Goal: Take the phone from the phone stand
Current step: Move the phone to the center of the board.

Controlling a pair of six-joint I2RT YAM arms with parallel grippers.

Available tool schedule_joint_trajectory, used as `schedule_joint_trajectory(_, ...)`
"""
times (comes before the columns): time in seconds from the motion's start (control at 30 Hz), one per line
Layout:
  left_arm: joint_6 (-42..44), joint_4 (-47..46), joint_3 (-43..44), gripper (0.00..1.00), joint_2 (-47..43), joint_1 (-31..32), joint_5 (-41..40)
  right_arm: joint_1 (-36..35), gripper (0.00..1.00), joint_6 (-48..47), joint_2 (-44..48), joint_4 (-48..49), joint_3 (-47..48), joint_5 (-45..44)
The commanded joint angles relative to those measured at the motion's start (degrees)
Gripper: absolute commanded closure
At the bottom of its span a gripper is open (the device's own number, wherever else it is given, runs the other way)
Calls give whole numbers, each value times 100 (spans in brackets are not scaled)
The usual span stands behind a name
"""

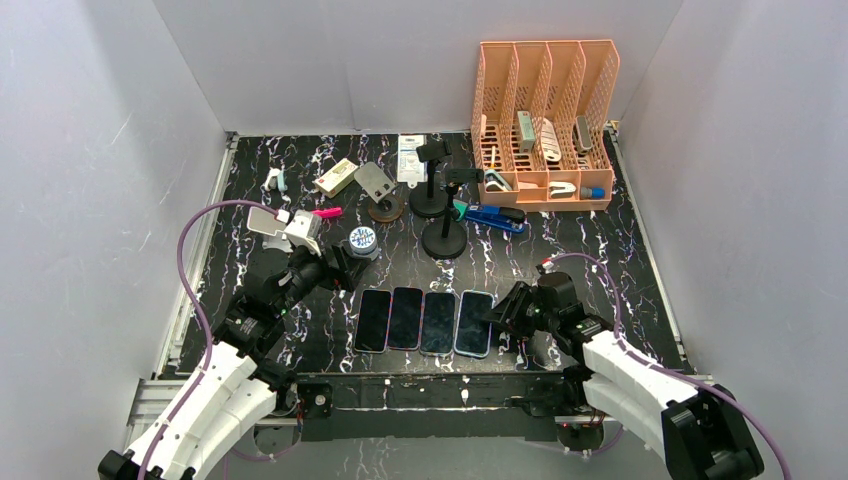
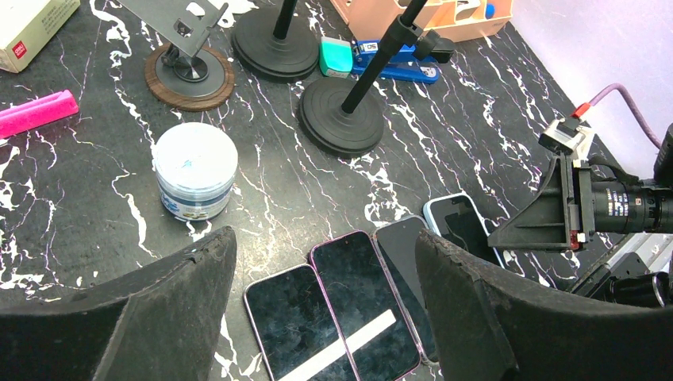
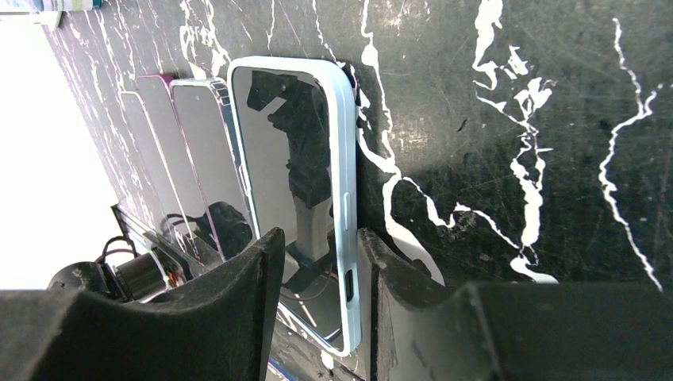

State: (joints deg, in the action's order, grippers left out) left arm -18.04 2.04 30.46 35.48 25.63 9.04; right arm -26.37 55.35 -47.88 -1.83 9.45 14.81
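Several phones lie flat side by side at the table's front. The rightmost is a light-blue-cased phone (image 1: 474, 323) (image 3: 286, 143) (image 2: 456, 222). My right gripper (image 1: 500, 310) (image 3: 321, 278) is open and low at that phone's right edge, with the edge between the fingers; one finger is against the side, the other stands apart above the screen. My left gripper (image 1: 345, 270) (image 2: 325, 317) is open and empty, raised beside a white jar behind the left phones (image 2: 298, 329). A metal-plate phone stand (image 1: 381, 190) (image 2: 186, 32) on a round wooden base is empty. Two black pole stands (image 1: 445, 235) (image 2: 341, 115) also hold nothing.
A small white jar (image 1: 362, 240) (image 2: 194, 171) stands just behind the left phones. A blue stapler (image 1: 495, 217), a pink item (image 1: 327, 212) and a small box (image 1: 336, 176) lie further back. An orange file organizer (image 1: 545, 120) is at the back right.
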Motion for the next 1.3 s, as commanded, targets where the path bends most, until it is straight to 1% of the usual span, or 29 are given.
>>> schedule_joint_trajectory(0.0, 29, 2, 72, 20, 2, 4, 21, -18, 53, -132, -134, -101, -113, 30)
schedule_joint_trajectory(0.57, 29, 7, 74, 20, -5, 4, 19, -17, 52, -400, -561, 134, 11, 245)
schedule_joint_trajectory(0.73, 29, 7, 74, 20, 7, 4, 19, -18, 51, -415, -669, 456, -14, 413)
schedule_joint_trajectory(1.03, 29, 6, 74, 20, 12, 4, 29, -45, 51, -514, -949, 656, 62, 667)
schedule_joint_trajectory(1.17, 29, 7, 74, 20, 20, 4, 27, -52, 49, -534, -902, 579, 93, 637)
schedule_joint_trajectory(1.27, 29, 7, 74, 20, 20, 4, 21, -51, 47, -556, -660, 350, 174, 469)
